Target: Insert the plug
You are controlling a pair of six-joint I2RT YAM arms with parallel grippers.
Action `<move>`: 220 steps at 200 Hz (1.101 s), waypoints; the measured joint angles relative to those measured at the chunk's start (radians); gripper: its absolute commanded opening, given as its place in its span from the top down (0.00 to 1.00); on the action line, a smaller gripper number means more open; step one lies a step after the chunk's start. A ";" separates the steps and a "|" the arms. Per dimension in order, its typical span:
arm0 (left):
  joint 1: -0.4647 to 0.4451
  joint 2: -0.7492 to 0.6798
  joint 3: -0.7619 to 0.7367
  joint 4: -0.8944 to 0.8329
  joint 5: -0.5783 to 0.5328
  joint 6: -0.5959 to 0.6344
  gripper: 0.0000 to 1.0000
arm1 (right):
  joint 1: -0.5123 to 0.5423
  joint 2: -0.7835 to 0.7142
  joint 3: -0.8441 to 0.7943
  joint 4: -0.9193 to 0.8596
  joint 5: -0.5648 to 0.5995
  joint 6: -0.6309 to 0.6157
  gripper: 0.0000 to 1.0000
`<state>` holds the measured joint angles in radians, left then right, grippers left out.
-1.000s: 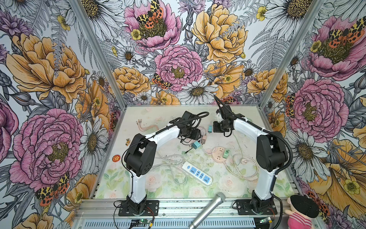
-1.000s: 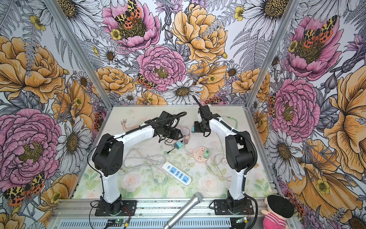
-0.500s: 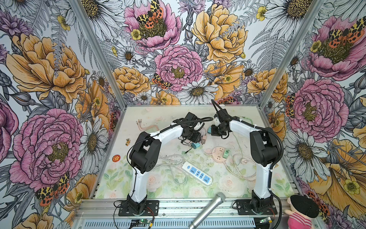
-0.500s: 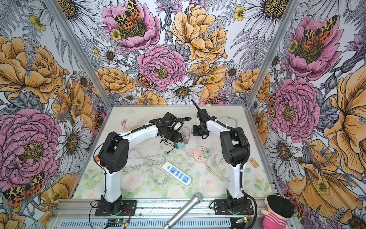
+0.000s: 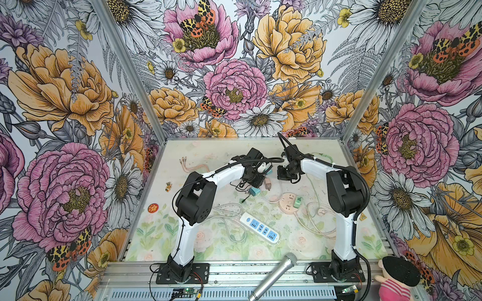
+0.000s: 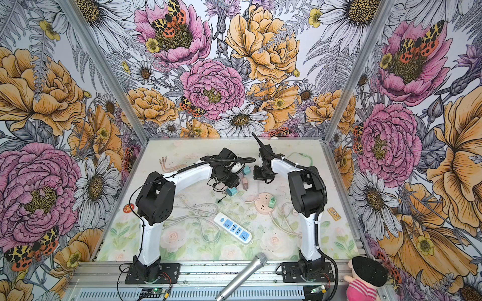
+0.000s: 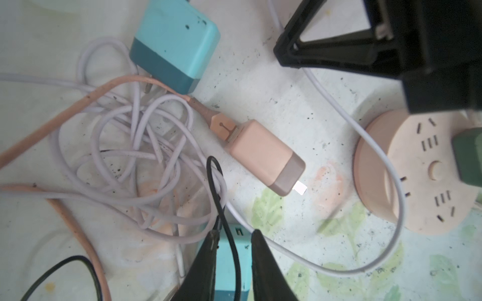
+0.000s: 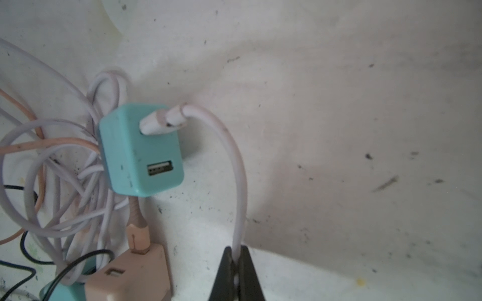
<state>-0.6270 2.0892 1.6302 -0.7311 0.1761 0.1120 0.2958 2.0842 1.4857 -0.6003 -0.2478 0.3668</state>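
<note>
Both top views look steeply down from high above the near edge, sharing the whole surface (image 5: 156,234) with only a slight sideways offset. The left wrist camera hangs close over the pink charger (image 7: 263,159). The right wrist camera looks close along the white cable (image 8: 240,182) to the teal charger (image 8: 140,153); both wrist views share these chargers.

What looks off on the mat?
Tangled pale lilac cables, a peach cable and a thin black wire lie knotted beside the teal cube charger. The black wire runs between the fingers of the left gripper, so it may snag.
</note>
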 measured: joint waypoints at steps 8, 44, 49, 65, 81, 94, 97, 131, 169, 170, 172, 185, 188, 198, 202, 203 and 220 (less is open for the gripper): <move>0.001 0.000 0.000 -0.009 -0.008 0.001 0.75 | 0.000 0.000 0.000 0.000 0.000 0.000 0.99; 0.014 0.000 0.000 -0.025 -0.027 0.006 0.91 | 0.000 0.000 0.005 0.000 0.000 0.001 0.99; 0.017 0.000 0.000 -0.026 -0.028 0.007 0.92 | 0.000 0.000 0.008 0.000 0.000 0.003 0.99; 0.026 0.000 0.001 -0.029 -0.029 0.004 0.98 | 0.000 0.000 0.018 0.000 -0.001 0.007 1.00; 0.039 0.000 0.007 -0.031 -0.023 -0.002 1.00 | 0.005 0.003 0.038 -0.001 -0.005 0.011 1.00; 0.050 -0.002 0.011 -0.031 -0.018 -0.008 1.00 | 0.016 0.011 0.059 0.000 -0.010 0.014 1.00; 0.054 -0.005 0.012 -0.032 -0.018 -0.008 1.00 | 0.020 0.014 0.065 0.000 -0.011 0.015 1.00; 0.078 -0.063 0.012 -0.040 -0.005 -0.012 1.00 | 0.077 0.044 0.105 0.001 -0.020 0.024 1.00; 0.091 -0.173 0.012 -0.043 0.002 -0.019 1.00 | 0.101 0.074 0.113 0.000 -0.031 0.037 0.83; 0.091 -0.177 0.012 -0.043 0.002 -0.019 1.00 | 0.101 0.075 0.113 -0.001 -0.031 0.038 0.83; 0.091 -0.182 0.012 -0.043 0.002 -0.019 1.00 | 0.101 0.075 0.113 -0.001 -0.030 0.041 0.82; 0.093 -0.207 0.012 -0.043 0.005 -0.020 1.00 | 0.097 0.075 0.113 0.000 -0.030 0.043 0.76; 0.093 -0.211 0.012 -0.043 0.006 -0.020 1.00 | 0.095 0.075 0.113 0.000 -0.030 0.038 0.75; 0.093 -0.221 0.012 -0.043 0.013 -0.026 1.00 | 0.095 0.075 0.111 0.001 -0.029 0.043 0.72; 0.093 -0.223 0.012 -0.043 0.016 -0.027 1.00 | 0.093 0.075 0.108 0.002 -0.029 0.038 0.72; 0.093 -0.223 0.012 -0.043 0.016 -0.027 1.00 | 0.092 0.075 0.108 0.002 -0.029 0.039 0.72; 0.093 -0.225 0.012 -0.043 0.027 -0.028 1.00 | 0.087 0.075 0.097 0.000 -0.026 0.036 0.69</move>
<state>-0.5335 1.8645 1.6421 -0.7742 0.2028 0.0837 0.3828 2.1590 1.5829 -0.6003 -0.2741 0.4026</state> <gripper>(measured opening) 0.050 0.294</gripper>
